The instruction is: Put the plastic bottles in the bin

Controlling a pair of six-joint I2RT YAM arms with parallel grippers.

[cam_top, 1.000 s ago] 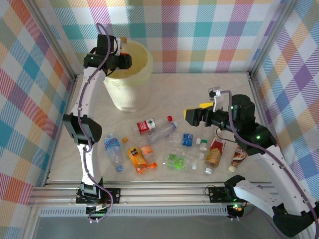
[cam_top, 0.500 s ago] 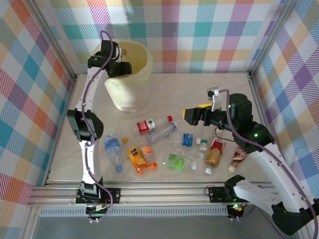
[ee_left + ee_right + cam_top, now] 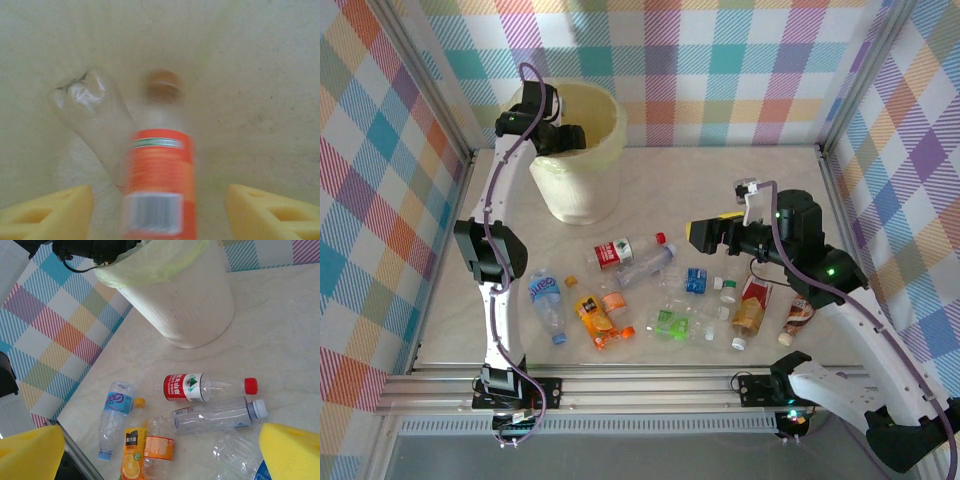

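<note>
I hold the left gripper (image 3: 566,135) parted over the bin (image 3: 575,190), the orange-labelled bottle (image 3: 159,190) loose; next I'd lower my empty, wide-open right gripper (image 3: 704,233) onto the red-labelled bottle (image 3: 620,250) near the bin.

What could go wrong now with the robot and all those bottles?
The left gripper sits right at the rim of the bin; pulling away could bump the rim and tip it. The right gripper hangs open; grabbing the red-labelled bottle might nudge the clear bottle lying close beside it and send it rolling.
</note>
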